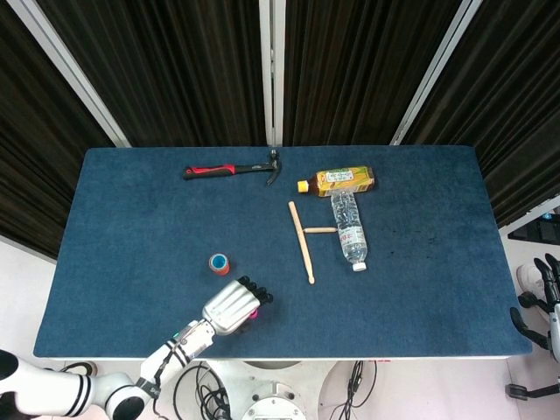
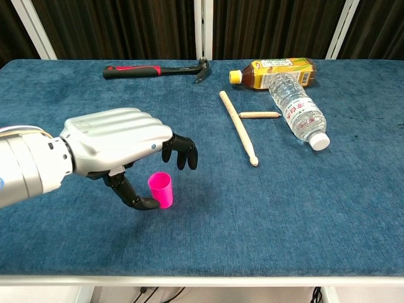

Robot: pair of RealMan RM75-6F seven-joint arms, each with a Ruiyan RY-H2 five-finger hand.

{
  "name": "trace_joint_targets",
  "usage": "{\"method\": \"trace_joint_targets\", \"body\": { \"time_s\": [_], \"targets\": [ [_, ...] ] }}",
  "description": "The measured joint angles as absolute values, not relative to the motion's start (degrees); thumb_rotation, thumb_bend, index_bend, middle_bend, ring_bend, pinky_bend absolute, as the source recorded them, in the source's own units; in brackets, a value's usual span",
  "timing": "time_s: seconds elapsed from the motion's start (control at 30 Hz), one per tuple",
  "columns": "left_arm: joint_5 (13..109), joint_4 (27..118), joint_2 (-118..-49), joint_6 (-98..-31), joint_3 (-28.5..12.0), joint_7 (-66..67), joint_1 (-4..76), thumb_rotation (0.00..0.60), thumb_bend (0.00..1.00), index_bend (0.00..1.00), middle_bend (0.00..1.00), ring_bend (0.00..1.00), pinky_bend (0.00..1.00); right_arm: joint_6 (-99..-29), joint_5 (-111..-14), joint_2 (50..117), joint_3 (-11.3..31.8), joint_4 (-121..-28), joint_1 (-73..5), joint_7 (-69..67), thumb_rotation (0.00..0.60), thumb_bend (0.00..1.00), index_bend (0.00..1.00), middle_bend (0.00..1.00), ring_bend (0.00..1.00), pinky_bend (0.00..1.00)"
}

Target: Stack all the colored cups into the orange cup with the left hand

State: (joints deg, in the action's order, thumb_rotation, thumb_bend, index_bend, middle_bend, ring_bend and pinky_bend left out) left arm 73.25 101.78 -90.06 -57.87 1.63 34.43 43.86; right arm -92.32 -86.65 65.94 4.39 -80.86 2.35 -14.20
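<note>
Standing upright at lower centre-left of the chest view, the pink cup (image 2: 160, 189) is bracketed by the left hand (image 2: 117, 148), thumb at its base, fingers spread above. No grasp is confirmed. The orange cup (image 1: 219, 263) is located just above the hand in the head view.

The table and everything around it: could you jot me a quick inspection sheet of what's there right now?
Surface: blue cloth table.
Job's things: pink cup upright; orange cup upright with a blue cup nested inside.
Clutter: hammer, tea bottle, water bottle, two drumsticks, all lying flat.
Hands: left hand arched over the pink cup, thumb at its side, grip not confirmed; right hand off the table's right edge.
Cables: some under the front edge.
Surroundings: black curtains.
</note>
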Motion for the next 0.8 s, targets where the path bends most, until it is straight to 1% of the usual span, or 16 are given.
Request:
{"method": "trace_joint_targets", "body": {
  "time_s": [0.17,0.33,0.57,0.8],
  "targets": [
    [73.5,100.1,-90.9,-57.9,1.4,34.7,43.6,0.6,0.22,0.33,0.35,0.38,0.35,-92.3,-86.7,65.9,4.4,-80.8,2.3,-14.2,0.6,0.25,0.0,0.0,0.0,0.0],
    [74.1,99.3,-91.1,-57.9,1.7,35.5,43.2,0.6,0.22,0.36,0.4,0.47,0.39,-91.8,-86.6,66.0,4.4,-80.6,2.2,-14.3,0.6,0.25,0.0,0.0,0.0,0.0],
    [74.2,98.9,-91.4,-57.7,1.5,35.4,42.8,0.6,0.24,0.43,0.44,0.53,0.42,-91.6,-86.6,66.1,4.3,-80.7,2.1,-14.0,0.6,0.25,0.0,0.0,0.0,0.0],
    [75.3,98.1,-91.6,-57.3,1.4,34.8,42.7,0.6,0.26,0.46,0.46,0.56,0.44,-91.3,-86.4,66.2,4.3,-80.8,2.1,-13.7,0.6,0.25,0.0,0.0,0.0,0.0]
  ]
}}
